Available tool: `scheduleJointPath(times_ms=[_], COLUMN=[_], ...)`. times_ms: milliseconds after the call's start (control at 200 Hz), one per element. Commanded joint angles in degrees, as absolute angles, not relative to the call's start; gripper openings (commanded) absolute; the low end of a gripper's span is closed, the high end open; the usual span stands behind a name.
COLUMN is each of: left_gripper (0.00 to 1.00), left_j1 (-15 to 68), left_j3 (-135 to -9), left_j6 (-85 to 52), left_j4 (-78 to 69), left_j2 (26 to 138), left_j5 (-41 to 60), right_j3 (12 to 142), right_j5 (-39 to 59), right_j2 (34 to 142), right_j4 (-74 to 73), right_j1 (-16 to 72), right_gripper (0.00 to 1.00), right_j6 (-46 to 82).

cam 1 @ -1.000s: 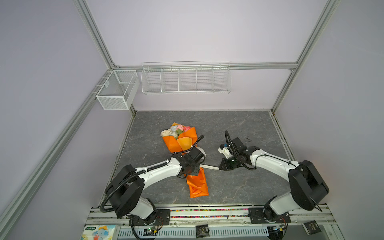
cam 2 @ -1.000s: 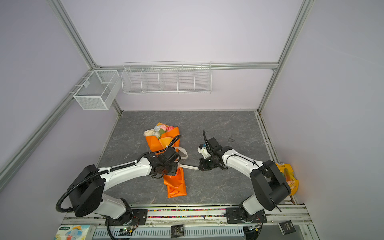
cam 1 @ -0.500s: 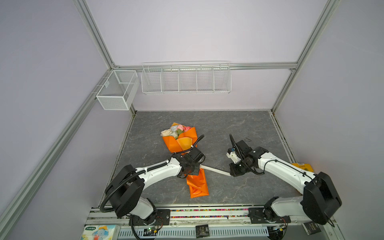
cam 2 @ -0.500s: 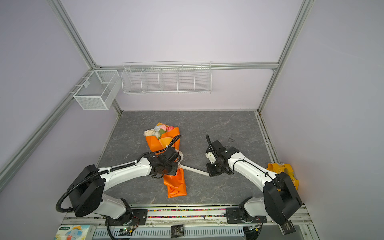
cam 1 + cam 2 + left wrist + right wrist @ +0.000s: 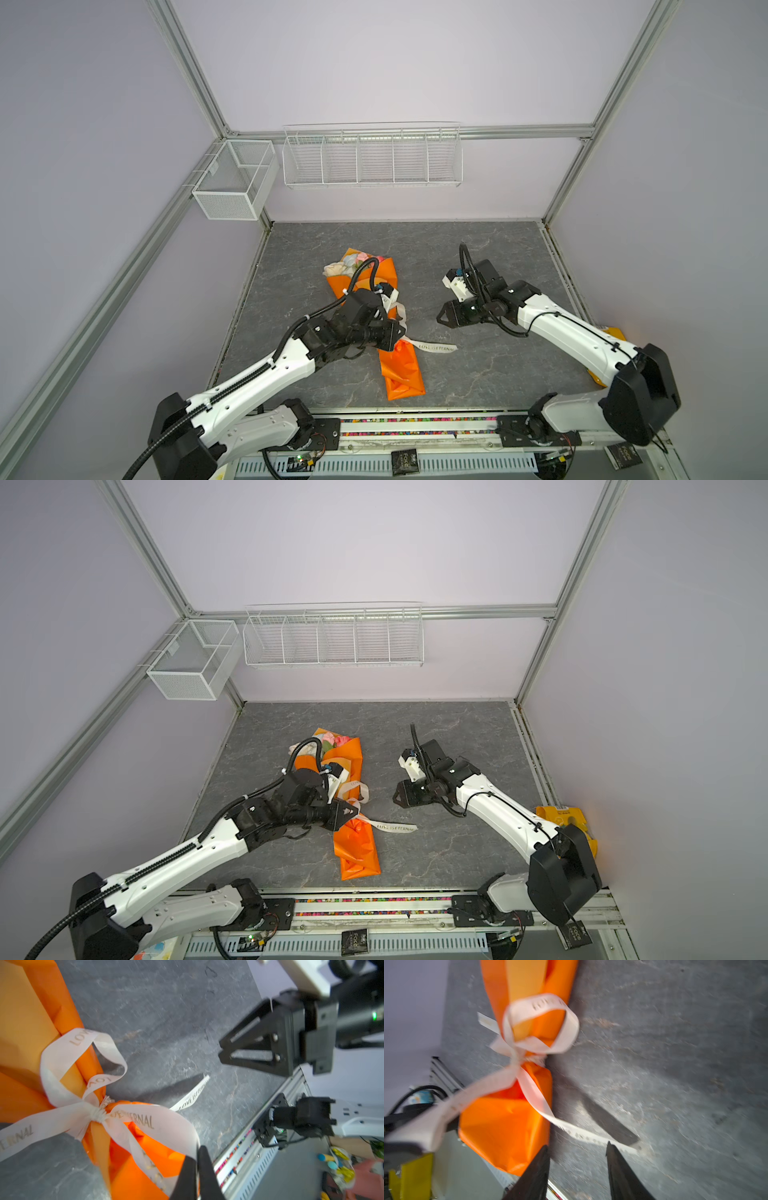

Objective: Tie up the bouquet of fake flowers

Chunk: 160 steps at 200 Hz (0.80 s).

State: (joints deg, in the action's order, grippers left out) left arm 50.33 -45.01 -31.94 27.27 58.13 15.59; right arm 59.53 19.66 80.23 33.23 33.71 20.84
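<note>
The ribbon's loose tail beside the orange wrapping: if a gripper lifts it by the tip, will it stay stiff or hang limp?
Probably limp: the tail is a thin flat strip, and the ribbon's loop curls softly. It looks very light, so a push would likely fold it.

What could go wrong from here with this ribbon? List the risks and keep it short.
1. The left hand pinches one loop of the ribbon close to the knot. Pulling further could undo the knot or drag the bouquet.
2. The right hand is open and clear of the loose end, which lies slack on the table. With nothing pulling from that side, the knot may loosen.
</note>
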Motion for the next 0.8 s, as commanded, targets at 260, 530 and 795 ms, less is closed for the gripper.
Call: scheduleJointPath(times_ms=[260, 530, 795], left_gripper=[0.60, 0.66, 0.72], left_j1=[50.1, 41.3, 30.3], left_j3=[-36.9, -37.1, -33.0], left_j6=[-34.3, -43.4, -50.3], left_j4=[35.1, 37.2, 24.7], left_j2=[39.9, 39.3, 50.5], left_j5=[23.0, 4.7, 11.7], right_j3=[60.5, 62.5, 65.7], right_j5=[28.2, 19.6, 27.6], right_j2=[85.9, 89.7, 93.0], right_j4=[25.4, 30.9, 28.4], right_j1=[38.5, 42.6, 43.2], right_gripper=[0.50, 0.50, 0.57], right_j6=[25.0, 20.3, 19.7])
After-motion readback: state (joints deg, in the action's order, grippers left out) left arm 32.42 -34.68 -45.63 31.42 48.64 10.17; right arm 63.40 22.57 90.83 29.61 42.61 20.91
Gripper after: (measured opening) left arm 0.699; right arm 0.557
